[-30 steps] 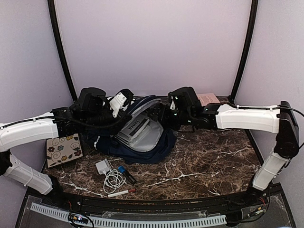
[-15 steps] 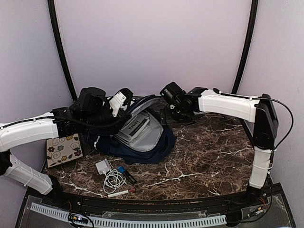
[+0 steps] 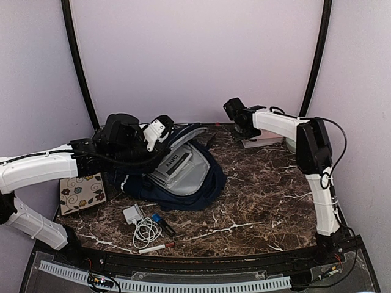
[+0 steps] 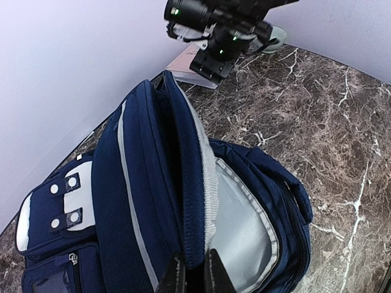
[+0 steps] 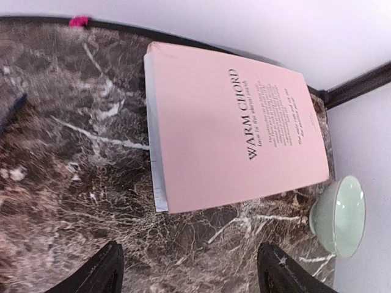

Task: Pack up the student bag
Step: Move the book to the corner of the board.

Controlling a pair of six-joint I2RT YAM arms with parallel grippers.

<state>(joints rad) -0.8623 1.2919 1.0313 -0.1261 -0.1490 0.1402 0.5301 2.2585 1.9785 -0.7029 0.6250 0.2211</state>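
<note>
The left gripper (image 4: 190, 276) was clamped on the rim of the bag's (image 4: 146, 201) main flap and held it lifted, so the grey-lined mouth gaped toward the right side of the table (image 3: 269, 195). The bag itself lay left of centre, under that arm. Well apart from it, at the far right corner, the right gripper (image 5: 189, 268) hung with its fingers (image 5: 105, 268) wide apart and nothing between them. A pink book (image 5: 235, 131) lay flat on the table just ahead of those fingertips, not touching them. One of the book's long edges faced the gripper, and its long axis ran about parallel to the line between the two fingers. A pale green bowl (image 5: 339, 213) stood just right of the book. The right arm was plainly the nearer one. It would probably have to take the book by that near edge, not across its length, then carry it left to the held-open mouth.
</note>
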